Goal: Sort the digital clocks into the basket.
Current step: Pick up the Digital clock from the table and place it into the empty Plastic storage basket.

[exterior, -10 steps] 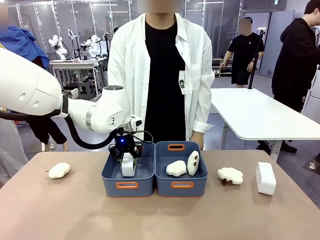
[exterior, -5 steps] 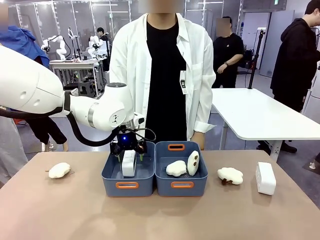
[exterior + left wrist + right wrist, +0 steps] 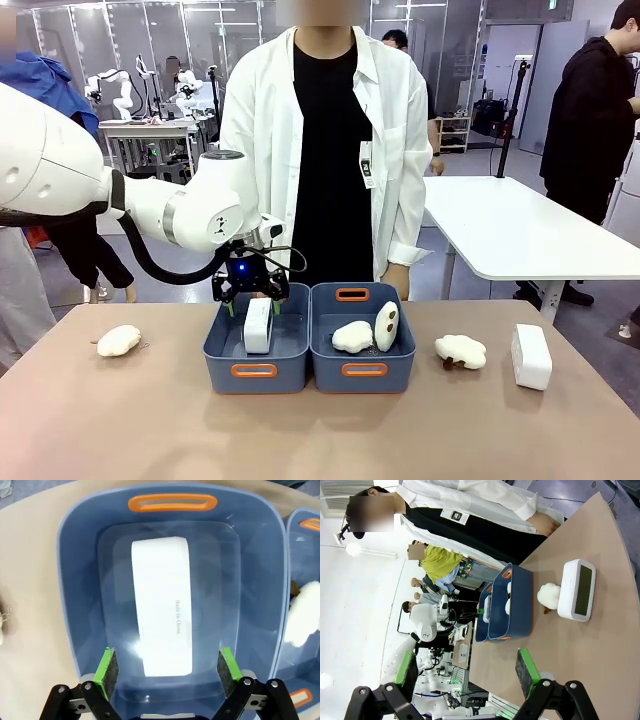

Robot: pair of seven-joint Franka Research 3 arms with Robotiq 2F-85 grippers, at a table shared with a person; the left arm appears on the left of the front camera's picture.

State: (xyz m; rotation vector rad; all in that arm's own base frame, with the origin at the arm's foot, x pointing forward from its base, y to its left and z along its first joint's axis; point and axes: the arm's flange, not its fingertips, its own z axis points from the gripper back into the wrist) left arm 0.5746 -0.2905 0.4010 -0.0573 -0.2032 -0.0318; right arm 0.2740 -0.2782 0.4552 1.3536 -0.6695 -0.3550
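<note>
Slate-blue basket, the left of two bins set side by side at mid-table towards the far edge, orange handle slots at both ends. First digital clock, white, rests inside it, long axis running handle to handle, small print on the face turned up.

Left gripper hovers over the basket. Its jaws are spread wide, green pads on either side of the clock and clear of it, holding nothing.

Second digital clock stands upright near the table's right edge, well apart from the bins.

Right gripper is spread wide and empty, raised at the table's right end.

Right bin holds two plush toys. Third plush toy sits between that bin and the second clock; fourth plush toy near the left edge.
</note>
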